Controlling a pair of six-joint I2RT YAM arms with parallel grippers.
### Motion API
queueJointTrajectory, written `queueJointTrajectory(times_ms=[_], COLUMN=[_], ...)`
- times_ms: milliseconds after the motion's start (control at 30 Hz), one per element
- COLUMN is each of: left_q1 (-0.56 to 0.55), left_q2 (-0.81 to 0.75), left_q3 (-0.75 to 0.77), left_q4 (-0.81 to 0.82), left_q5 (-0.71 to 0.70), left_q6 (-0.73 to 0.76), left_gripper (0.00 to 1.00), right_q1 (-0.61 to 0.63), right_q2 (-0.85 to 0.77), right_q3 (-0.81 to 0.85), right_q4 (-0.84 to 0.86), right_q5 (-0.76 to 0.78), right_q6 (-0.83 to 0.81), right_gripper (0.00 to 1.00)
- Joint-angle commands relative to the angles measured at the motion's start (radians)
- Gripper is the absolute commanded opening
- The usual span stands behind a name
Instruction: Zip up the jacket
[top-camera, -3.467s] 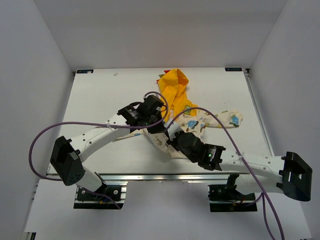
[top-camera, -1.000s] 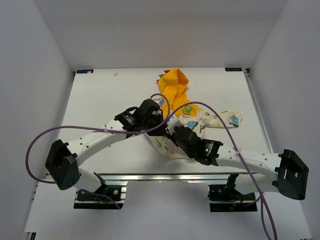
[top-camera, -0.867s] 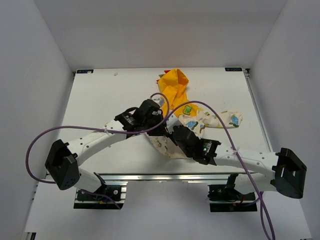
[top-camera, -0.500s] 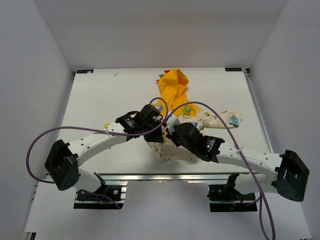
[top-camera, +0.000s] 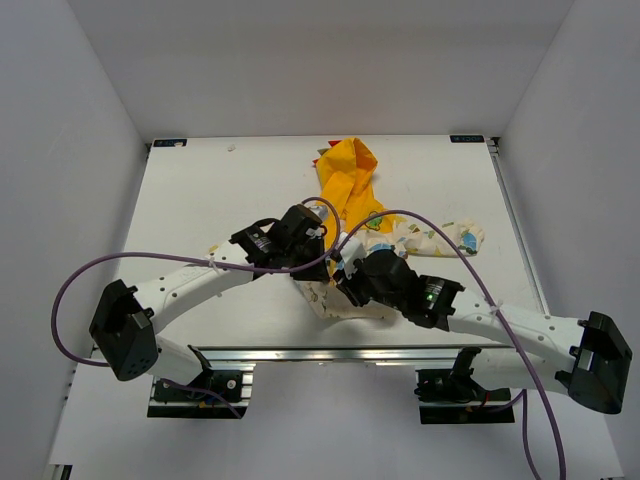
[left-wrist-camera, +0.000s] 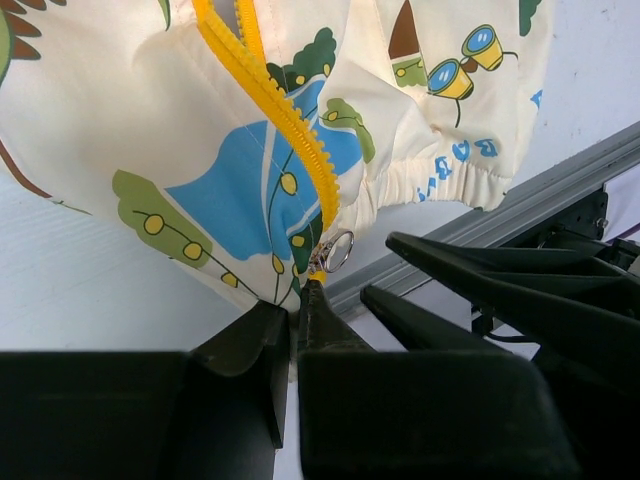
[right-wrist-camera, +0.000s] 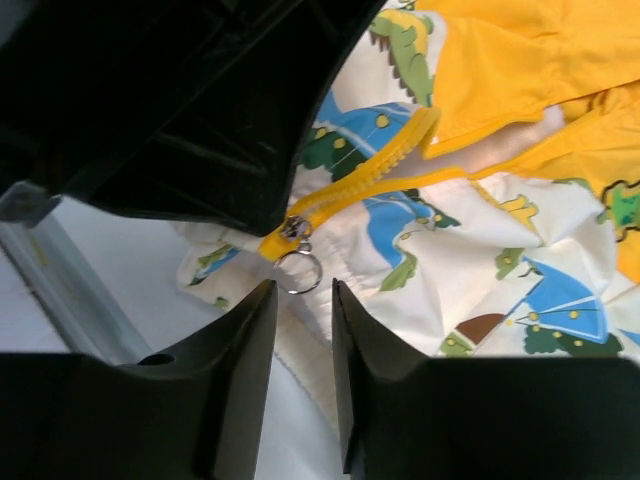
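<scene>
Looks like they're right at the grab-the-pull stage. The jacket (top-camera: 425, 240) lies in the middle of the table (top-camera: 200, 200), yellow hood (top-camera: 345, 175) toward the far edge, bottom toward the arms, front open higher up.

The left gripper (left-wrist-camera: 298, 300) is pinched tight on the bottom end of the zipper (left-wrist-camera: 275, 100), anchoring it. The right gripper (right-wrist-camera: 300, 300) has its jaws a little apart with nothing in them — the ring pull (right-wrist-camera: 298, 270) dangles just off its tips.

My guess for next: nudge in, close on that ring, then drag it up toward the hood while the left holds tension. The ring's small and floppy, so it could slip.

Writing-wise there are some blue letters (left-wrist-camera: 465, 155) in the print near the elastic edge (left-wrist-camera: 420, 185) — too skewed for me to read. No brand tags I can spot.
</scene>
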Motion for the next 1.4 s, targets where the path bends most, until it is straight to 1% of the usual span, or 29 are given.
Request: queueJointTrajectory(times_ms=[0, 100, 200, 400, 433, 533, 567, 667, 833, 933, 967, 1033, 1067, 1100, 1233, 1367], left_q1=[-0.006, -0.006, -0.004, -0.004, -0.004, -0.004, -0.004, -0.004, -0.004, -0.004, -0.004, -0.004, -0.004, -0.004, -0.004, -0.004], left_q2=[-0.034, -0.035, -0.038, -0.047, -0.051, -0.055, -0.058, -0.063, -0.043, -0.034, -0.031, -0.029, -0.028, -0.026, -0.029, -0.029], left_q3=[0.038, 0.048, 0.052, 0.072, 0.071, 0.072, 0.071, 0.066, 0.061, 0.061, 0.060, 0.060, 0.060, 0.058, 0.055, 0.054], left_q4=[0.002, 0.008, 0.044, 0.050, 0.050, 0.048, 0.048, 0.048, 0.042, 0.041, 0.041, 0.041, 0.041, 0.039, 0.041, 0.039], left_q5=[-0.009, -0.002, 0.024, 0.037, 0.035, 0.035, 0.035, 0.028, 0.020, 0.026, 0.024, 0.021, 0.021, 0.020, 0.023, 0.021], left_q6=[0.010, 0.012, 0.021, 0.032, 0.033, 0.033, 0.033, 0.033, 0.033, 0.036, 0.036, 0.036, 0.036, 0.036, 0.039, 0.043], left_gripper=[0.00, 0.00, 0.00, 0.00, 0.00, 0.00, 0.00, 0.00, 0.00, 0.00, 0.00, 0.00, 0.00, 0.00, 0.00, 0.00], right_q1=[0.001, 0.000, 0.001, 0.001, 0.001, 0.001, 0.001, 0.001, 0.001, 0.001, 0.001, 0.001, 0.001, 0.001, 0.001, 0.001], right_q2=[-0.020, -0.016, -0.005, 0.038, 0.047, 0.073, 0.078, 0.072, 0.030, 0.015, 0.012, 0.006, 0.006, 0.001, 0.004, 0.019], right_q3=[-0.006, -0.015, -0.008, 0.023, 0.027, 0.041, 0.043, 0.044, 0.043, 0.040, 0.040, 0.038, 0.041, 0.041, 0.043, 0.054], right_q4=[-0.016, -0.032, -0.018, 0.033, 0.034, 0.050, 0.051, 0.070, 0.062, 0.056, 0.053, 0.050, 0.047, 0.050, 0.054, 0.048], right_q5=[-0.076, -0.079, -0.064, 0.062, 0.063, 0.060, 0.065, 0.074, 0.008, -0.015, -0.022, -0.021, -0.003, 0.002, 0.037, 0.033], right_q6=[0.016, 0.005, 0.000, 0.013, 0.010, 0.008, 0.014, 0.016, 0.000, -0.004, -0.004, -0.006, -0.001, 0.003, 0.002, -0.001], right_gripper=[0.39, 0.48, 0.53, 0.54, 0.54, 0.50, 0.45, 0.33, 0.36, 0.35, 0.26, 0.22, 0.08, 0.01, 0.00, 0.00])
